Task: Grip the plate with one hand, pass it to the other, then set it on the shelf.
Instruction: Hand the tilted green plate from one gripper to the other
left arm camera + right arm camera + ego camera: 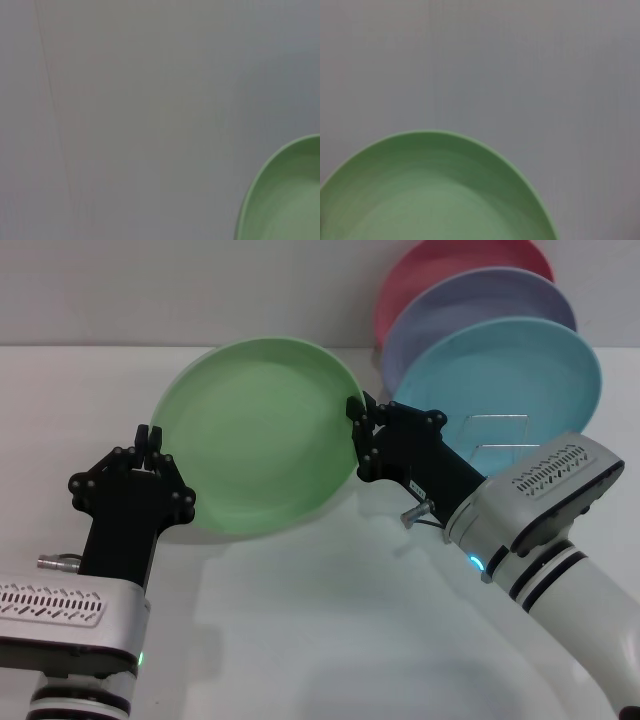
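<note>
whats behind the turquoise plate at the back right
Behind the turquoise plate stands a lavender plate, and behind that a pink plate. Only their upper edges show; the rest is covered.

I can read no text, brand, number or sign in any of my three views. The only candidate is a small pale label on the black body of the right end effector (356, 430) in the head view, and its marks are too small for me to make out. The two wrist views show me no lettering at all.
</note>
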